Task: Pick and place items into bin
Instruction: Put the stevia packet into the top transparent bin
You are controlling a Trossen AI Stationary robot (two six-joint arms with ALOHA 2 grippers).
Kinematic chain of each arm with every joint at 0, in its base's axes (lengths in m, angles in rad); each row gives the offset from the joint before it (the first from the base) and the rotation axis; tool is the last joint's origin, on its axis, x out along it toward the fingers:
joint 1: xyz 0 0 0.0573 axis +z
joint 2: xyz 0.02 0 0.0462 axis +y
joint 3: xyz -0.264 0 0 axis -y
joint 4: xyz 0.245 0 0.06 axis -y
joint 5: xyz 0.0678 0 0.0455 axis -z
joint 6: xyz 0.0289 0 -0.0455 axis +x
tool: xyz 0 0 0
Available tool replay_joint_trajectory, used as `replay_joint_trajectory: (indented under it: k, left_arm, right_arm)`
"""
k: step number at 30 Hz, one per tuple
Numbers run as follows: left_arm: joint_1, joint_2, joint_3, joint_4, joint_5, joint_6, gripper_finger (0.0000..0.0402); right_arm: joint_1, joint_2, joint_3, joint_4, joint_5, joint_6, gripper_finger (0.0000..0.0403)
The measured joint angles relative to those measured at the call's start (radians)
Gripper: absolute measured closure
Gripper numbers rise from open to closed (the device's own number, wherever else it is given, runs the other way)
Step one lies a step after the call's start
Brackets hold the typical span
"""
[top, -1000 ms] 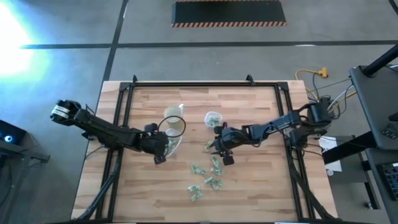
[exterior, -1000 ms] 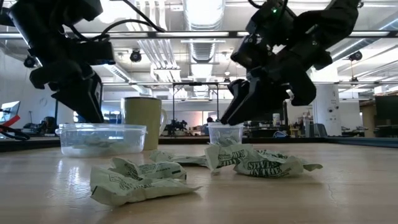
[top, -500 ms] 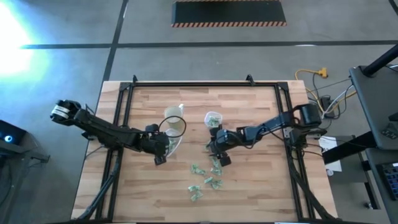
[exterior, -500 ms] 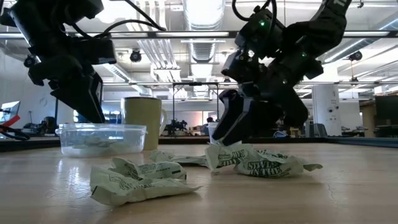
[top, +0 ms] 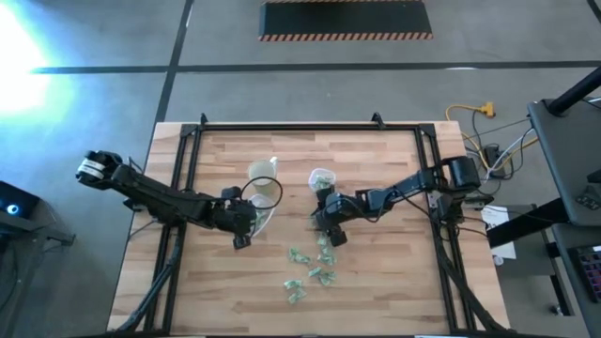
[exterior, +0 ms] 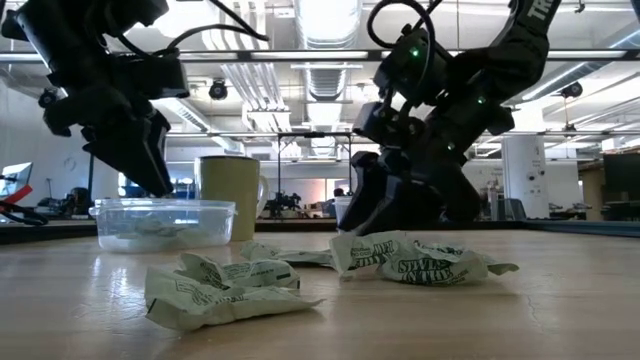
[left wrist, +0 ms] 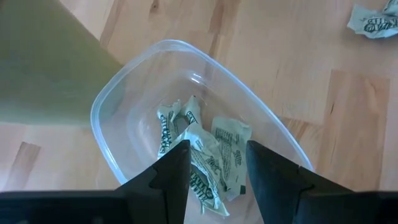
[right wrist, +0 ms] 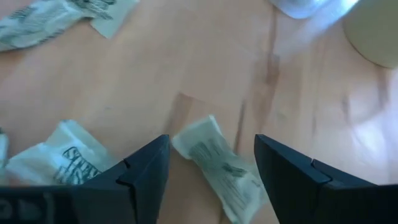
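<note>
Bin: clear plastic tub just beside the pale yellowish cup, holding a few crinkled green-white items. Left gripper hangs over the bin, fingers spread, nothing between them. A second small clear container stands right of the cup with green pieces inside. Remaining items are scattered on the table below that container. Right gripper has dropped and shifted toward the cup since 1 s ago; it is now low, fingers apart astride one item, not yet closed.
</note>
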Motion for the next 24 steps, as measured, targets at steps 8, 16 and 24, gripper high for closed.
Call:
replay_joint_trajectory:
  k: [8,16,24]
  left_arm:
    - [0.0,0.0,0.002,0.001,-0.003,0.025,0.0262]
    - [0.0,-0.001,0.002,0.001,-0.006,0.023,0.0262]
    - [0.0,-0.001,0.002,0.001,-0.006,0.022,0.0262]
  right_arm:
    - [-0.008,0.0,0.0,-0.001,0.002,0.003,0.023]
    - [-0.008,0.0,-0.001,-0.001,0.002,0.0,0.0304]
    - [-0.008,0.0,-0.001,-0.001,0.002,-0.024,0.0377]
